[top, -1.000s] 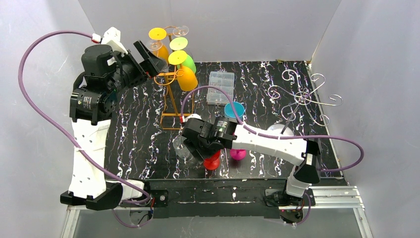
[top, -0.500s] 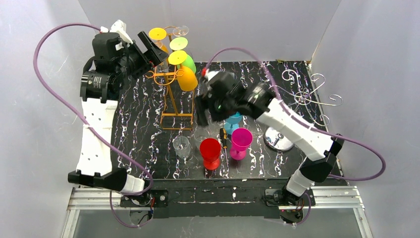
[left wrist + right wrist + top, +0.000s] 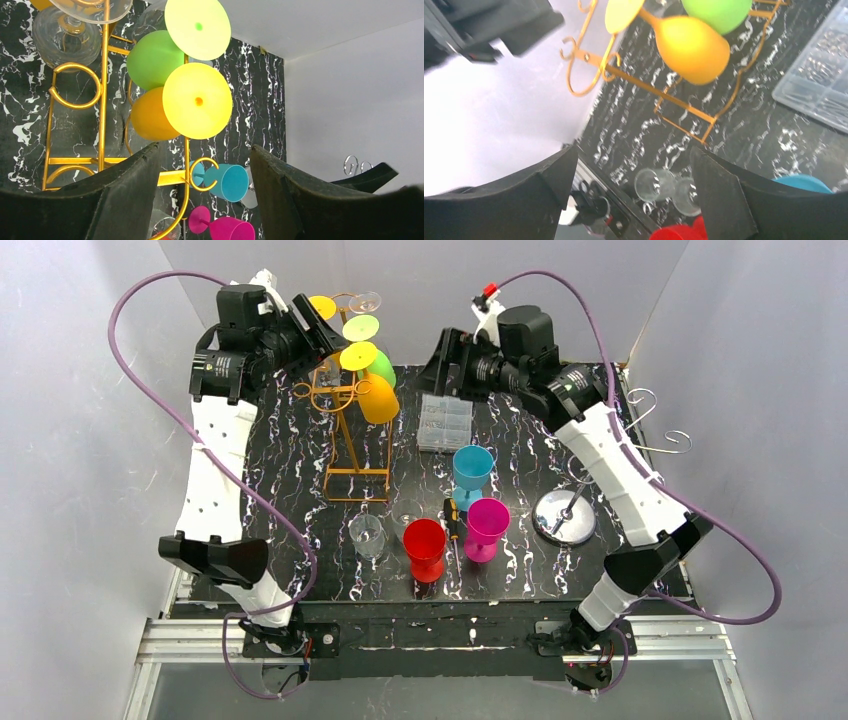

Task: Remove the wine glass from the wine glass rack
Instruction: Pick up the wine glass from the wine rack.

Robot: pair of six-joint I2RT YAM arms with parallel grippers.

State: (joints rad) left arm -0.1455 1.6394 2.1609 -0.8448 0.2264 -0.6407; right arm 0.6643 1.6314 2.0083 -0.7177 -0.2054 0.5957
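Left gripper (image 3: 202,150) jaws apart, empty, up by the gold wire rack (image 3: 343,430) near the table's (image 3: 290,500) far-left corner. Orange wine glass (image 3: 378,398) hangs inverted on it: yellow foot up, bowl down, stem near upright. Right gripper (image 3: 633,150) jaws apart, empty, over the far edge above the clear organizer box (image 3: 445,420).

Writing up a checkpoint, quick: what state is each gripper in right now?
Left gripper: open, jaws apart, holding nothing.
Right gripper: open, jaws wide apart, holding nothing.
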